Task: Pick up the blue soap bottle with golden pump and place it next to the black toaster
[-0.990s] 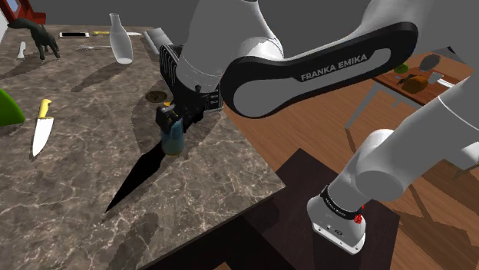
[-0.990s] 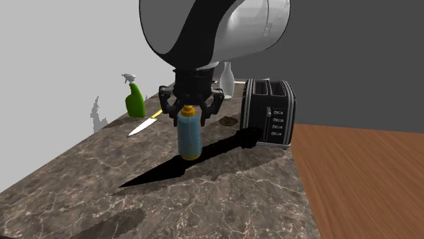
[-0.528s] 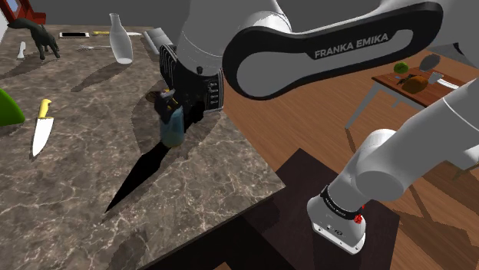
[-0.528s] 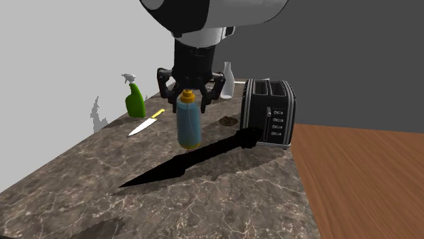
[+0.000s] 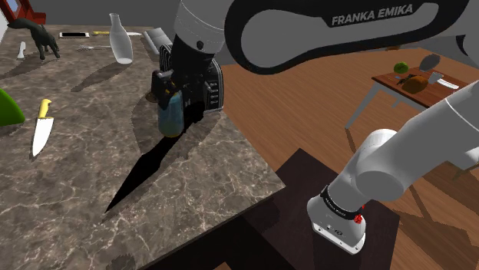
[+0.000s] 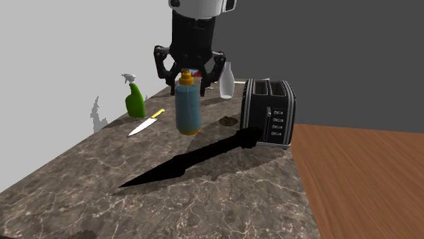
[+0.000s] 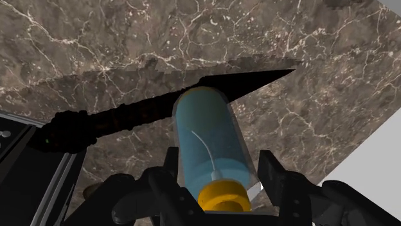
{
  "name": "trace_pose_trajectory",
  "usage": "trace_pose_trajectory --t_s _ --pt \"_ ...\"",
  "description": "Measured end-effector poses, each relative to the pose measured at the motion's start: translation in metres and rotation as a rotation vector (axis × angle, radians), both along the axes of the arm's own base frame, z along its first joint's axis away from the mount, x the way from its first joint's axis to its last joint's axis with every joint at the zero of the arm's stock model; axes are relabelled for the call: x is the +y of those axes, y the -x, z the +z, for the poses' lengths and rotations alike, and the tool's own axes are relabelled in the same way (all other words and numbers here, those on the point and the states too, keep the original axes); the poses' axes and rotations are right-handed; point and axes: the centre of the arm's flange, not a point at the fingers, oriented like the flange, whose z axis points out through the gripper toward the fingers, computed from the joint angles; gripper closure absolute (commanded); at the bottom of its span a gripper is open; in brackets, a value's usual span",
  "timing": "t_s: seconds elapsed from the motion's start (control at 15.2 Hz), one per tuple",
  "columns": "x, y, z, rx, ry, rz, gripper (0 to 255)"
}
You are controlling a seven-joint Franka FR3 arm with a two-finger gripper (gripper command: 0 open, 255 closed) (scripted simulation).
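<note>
Hanging upright from the black gripper (image 6: 188,80), the blue soap bottle (image 6: 187,108) sits clear of the dark marble countertop (image 6: 224,193), its base above the stone with a long black blade lying on the surface below. The two fingers are closed in on the bottle's top, pinching it just below the golden pump (image 7: 223,194), and the wrist view looks down the translucent blue body with a thin white dip tube inside (the marble shows past its far end). In the shoulder view the gripper (image 5: 165,86) and the bottle (image 5: 170,116) are near the counter's edge beside the wooden floor (image 5: 307,107). The black toaster (image 6: 270,112) stands on the counter to the second exterior view's right of the bottle, near it but apart. Farther back in that view lie a knife with a yellow handle (image 6: 146,123) and a green spray bottle (image 6: 134,100), and a white vase (image 6: 227,81) stands behind the toaster's near side.
</note>
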Motion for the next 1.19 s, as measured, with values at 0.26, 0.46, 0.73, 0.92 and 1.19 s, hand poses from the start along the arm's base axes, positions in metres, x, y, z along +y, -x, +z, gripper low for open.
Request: trace_pose_trajectory --t_s 0.26,0.46,0.73,0.92,1.19 --pt "-0.001 0.001 0.021 0.000 0.000 0.000 255" --pt "0.001 0.000 0.036 0.000 0.000 0.000 255" --pt "0.001 0.000 0.058 0.000 0.000 0.000 255" --pt "0.001 0.001 0.074 0.000 0.000 0.000 255" --pt "0.000 0.001 0.093 0.000 0.000 0.000 255"
